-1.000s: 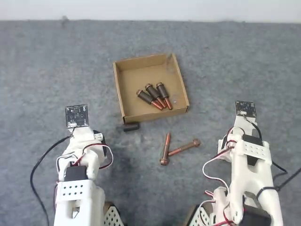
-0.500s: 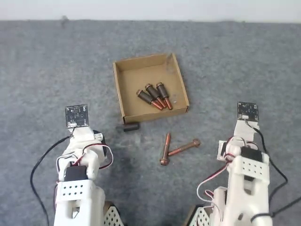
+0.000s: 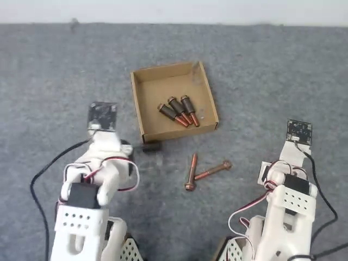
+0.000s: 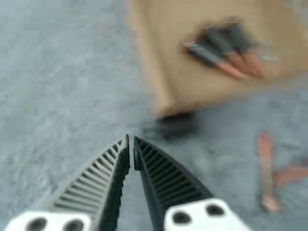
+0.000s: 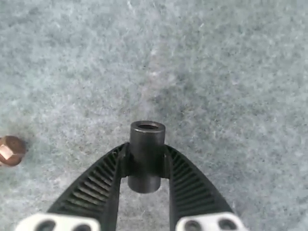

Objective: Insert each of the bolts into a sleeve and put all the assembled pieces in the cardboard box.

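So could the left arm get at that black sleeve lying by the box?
Probably yes. The sleeve lies in the open just ahead of the left hand, with nothing between them. The hand is shut, though, and the wall of the cardboard box sits close behind.

Left arm's fingers closed together (tips all but touching); right arm's fingers clamp a sleeve.

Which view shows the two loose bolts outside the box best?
The high view: both loose bolts lie whole in a V in front of the cardboard box. The left wrist view has them blurred near its edge; the right wrist view catches just one bolt head.
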